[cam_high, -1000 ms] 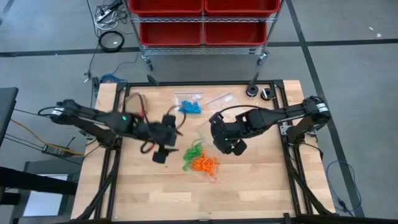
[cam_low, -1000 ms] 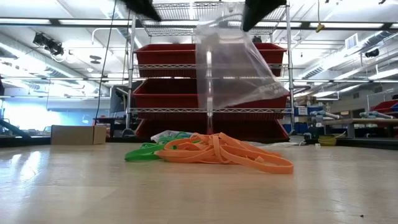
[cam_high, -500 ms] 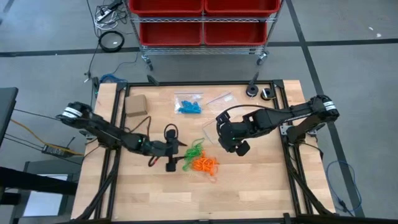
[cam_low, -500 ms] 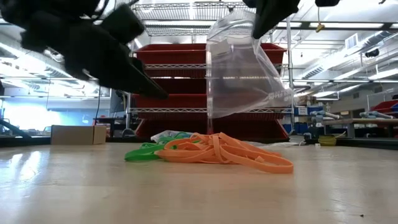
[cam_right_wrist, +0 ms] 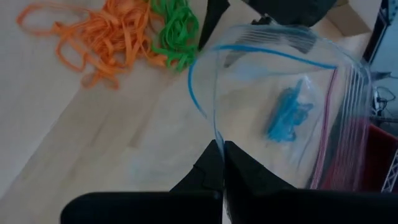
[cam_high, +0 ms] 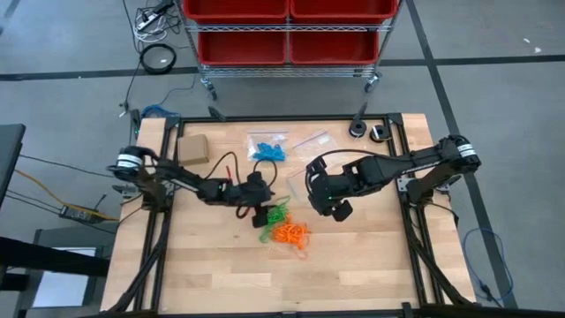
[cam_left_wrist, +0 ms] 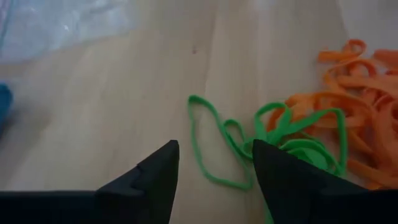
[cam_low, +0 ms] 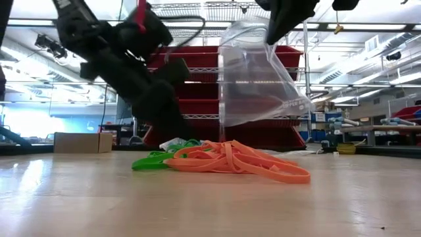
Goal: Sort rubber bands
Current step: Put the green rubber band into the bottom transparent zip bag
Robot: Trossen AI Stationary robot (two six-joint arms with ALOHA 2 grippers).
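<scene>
Green rubber bands (cam_high: 276, 214) and orange rubber bands (cam_high: 290, 234) lie in a tangled heap mid-table, also seen in the low view as green (cam_low: 152, 160) and orange (cam_low: 237, 160). My left gripper (cam_left_wrist: 214, 163) is open and low over the table, its fingers on either side of a green loop (cam_left_wrist: 208, 146); I cannot tell if they touch it. It stands just left of the heap (cam_high: 262, 215). My right gripper (cam_right_wrist: 222, 155) is shut on a clear zip bag (cam_low: 256, 79) that hangs above the heap. Blue rubber bands (cam_high: 267, 150) lie in a second clear bag at the far side. My right gripper pinches one wall of the clear bag at its open mouth, on the rim by the blue zip line (cam_right_wrist: 216, 134). The fingers come from above, slanting down. The bag hangs below them with its mouth gaping, its lower end (cam_low: 263, 122) clear of the table and the bands.
A small tan cardboard box (cam_high: 192, 147) sits at the far left of the table. Another clear bag (cam_high: 311, 140) lies flat near the far edge. Two dark round things (cam_high: 368, 131) stand at the far right corner. Bare wood (cam_high: 353, 265) spreads along the near side.
My left gripper has come down from well above the table and moved right toward the green bands, ending low beside them with its fingers still apart. The hanging bag has shifted and turned a little under my right gripper.
</scene>
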